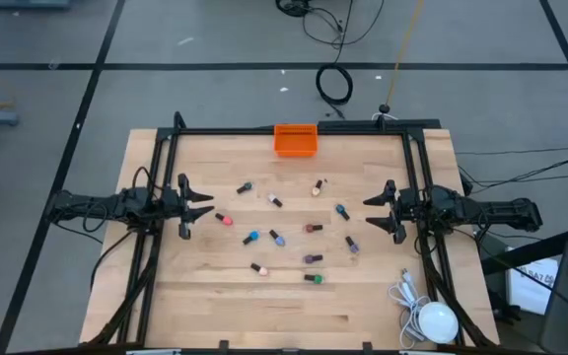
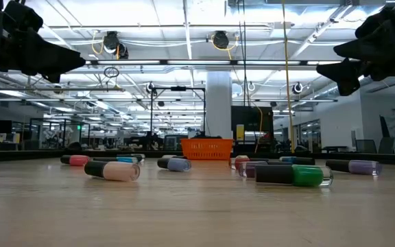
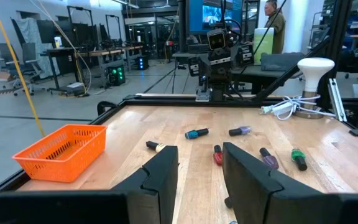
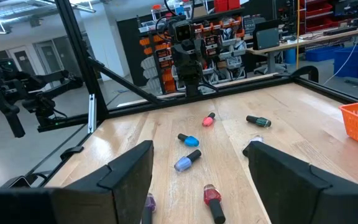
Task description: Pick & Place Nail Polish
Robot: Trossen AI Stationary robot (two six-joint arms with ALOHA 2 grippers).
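Several tiny nail polish bottles (image 1: pixel 276 237) in mixed colours lie on their sides, scattered over the middle of the wooden table. They also show in the low view (image 2: pixel 112 170), the left wrist view (image 3: pixel 197 133) and the right wrist view (image 4: pixel 188 161). My left gripper (image 1: pixel 203 205) hovers open at the table's left side, above the table. My right gripper (image 1: pixel 375 214) hovers open at the table's right side. Neither touches a bottle.
An orange plastic bin (image 1: pixel 296 139) stands at the table's far edge, in the middle. A white lamp with a coiled cable (image 1: pixel 430 316) sits at the near right corner. A black frame (image 1: pixel 294 129) runs along the table's far and side edges.
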